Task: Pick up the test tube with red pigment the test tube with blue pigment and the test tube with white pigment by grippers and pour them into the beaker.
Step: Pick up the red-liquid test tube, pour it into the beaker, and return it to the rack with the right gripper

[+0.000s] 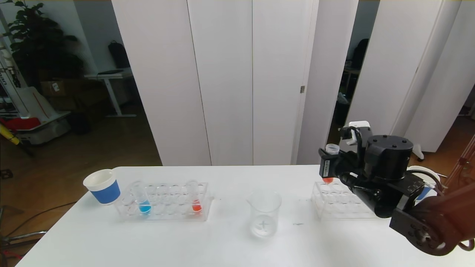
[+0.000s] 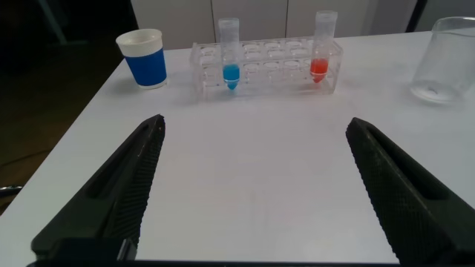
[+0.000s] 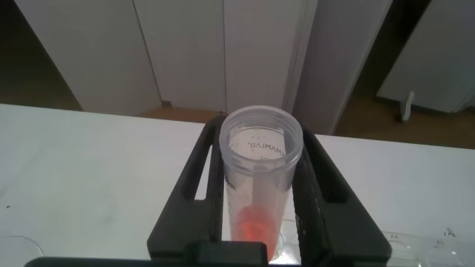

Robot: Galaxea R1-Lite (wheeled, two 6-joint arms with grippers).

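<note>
So my right end effector is clamped shut on a red-pigment test tube, mouth up, the orange-red liquid pooled at the bottom tip. It hangs upright just over the right-hand rack, off to the right of the beaker and a bit behind it.

I'd say the step in hand is carrying it over and pouring. My plan: keep the tube vertical while crossing to the beaker so nothing creeps toward the open mouth, bring the mouth right over the beaker's opening, then roll the wrist slowly. There isn't much liquid, so it'll probably need a steep tilt to come out, and the beaker is light glass. I don't want to nudge it with the tube.

Left end effector is wide open with nothing in it, low over the tabletop on the near side of the left-hand rack, left of the beaker.

Count:
- beaker: one, looks pretty much empty
- racks: two, one on each side of the beaker
- tubes I can see: three — the red one I'm holding, a blue-pigment tube and another red one, both standing in the left-hand rack
- white-pigment tube: can't spot one
- paper cup: one clear, just left of the left-hand rack
</note>
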